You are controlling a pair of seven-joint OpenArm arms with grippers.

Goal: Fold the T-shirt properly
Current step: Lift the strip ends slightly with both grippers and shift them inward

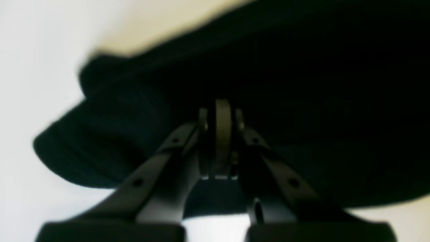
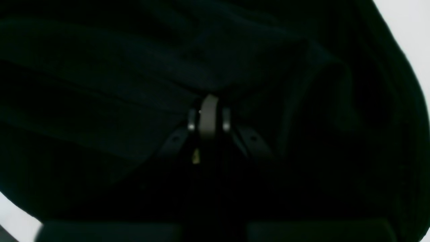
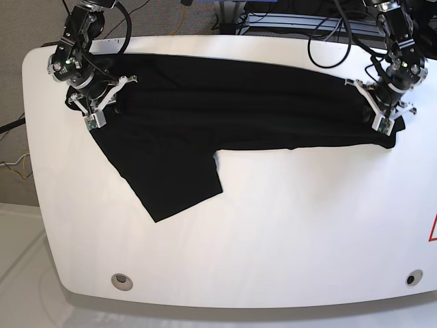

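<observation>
Lying across the far half of the white table, the T-shirt is a long black band that runs from one arm to the other. One black flap of it hangs out toward the near edge of the table, below the band's left part in the base view. No orange-and-white mark shows anywhere on the cloth.

The right gripper sits on the end of the T-shirt that is at the left of the base view. In its wrist view the two jaws are pressed together, with dark folds of cloth bunched right at the tips, so it is pinching the T-shirt. That view is almost all black, and the folds are hard to tell apart.

The left gripper sits on the other end of the T-shirt, at the right of the base view. Its jaws are pressed together too, with a rolled black edge of cloth at the tips. That wrist view is blurry.

Behind the T-shirt, past the far edge of the table, cables and a dark rack are partly cut off by the top of the picture. On the near side of the T-shirt the table is wide and white, with two small round holes by its near edge. A bit of a red mark is cut off at the right side.
</observation>
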